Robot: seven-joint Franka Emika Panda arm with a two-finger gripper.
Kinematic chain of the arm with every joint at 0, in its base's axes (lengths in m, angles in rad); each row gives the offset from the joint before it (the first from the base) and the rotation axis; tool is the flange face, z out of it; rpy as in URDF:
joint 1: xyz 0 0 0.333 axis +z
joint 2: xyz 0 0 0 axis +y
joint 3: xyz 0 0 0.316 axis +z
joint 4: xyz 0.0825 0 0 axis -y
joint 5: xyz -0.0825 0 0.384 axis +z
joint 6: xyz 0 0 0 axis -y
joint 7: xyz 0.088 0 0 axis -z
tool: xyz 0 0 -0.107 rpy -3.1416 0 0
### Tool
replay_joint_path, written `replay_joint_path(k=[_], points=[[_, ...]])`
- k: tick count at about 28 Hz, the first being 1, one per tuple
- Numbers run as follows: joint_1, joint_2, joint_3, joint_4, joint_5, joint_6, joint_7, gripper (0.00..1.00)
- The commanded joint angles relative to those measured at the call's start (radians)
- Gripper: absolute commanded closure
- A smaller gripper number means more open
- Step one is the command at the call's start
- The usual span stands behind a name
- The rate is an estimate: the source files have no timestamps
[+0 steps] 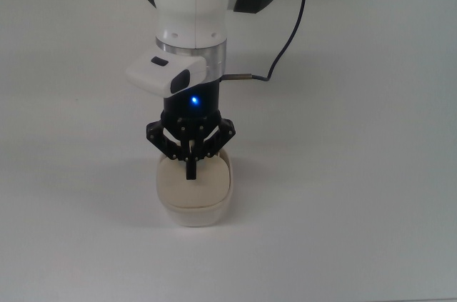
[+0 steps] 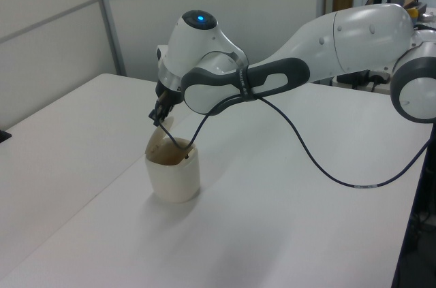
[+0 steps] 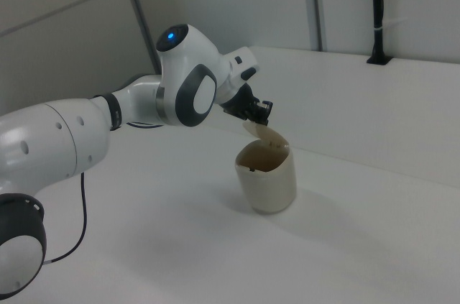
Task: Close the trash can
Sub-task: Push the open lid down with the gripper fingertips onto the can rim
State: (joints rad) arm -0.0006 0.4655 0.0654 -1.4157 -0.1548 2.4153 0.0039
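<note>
Trash can stands upright on the white worktop, lid tilted, partly open. My claw presses on the lid from above, fingers drawn narrow together, holding nothing. Black cable trails behind my arm.

A white table carries the cream trash can

Gripper at tilted lid of cream trash can on white table
</note>
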Motion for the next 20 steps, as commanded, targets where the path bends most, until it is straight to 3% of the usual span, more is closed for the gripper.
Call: replay_joint_path(k=[1, 20], points=[[0.010, 0.002, -0.006, 0.018, -0.003, -0.088, -0.039, 1.00], [0.010, -0.001, 0.001, 0.015, 0.001, -0.268, -0.101, 1.00]])
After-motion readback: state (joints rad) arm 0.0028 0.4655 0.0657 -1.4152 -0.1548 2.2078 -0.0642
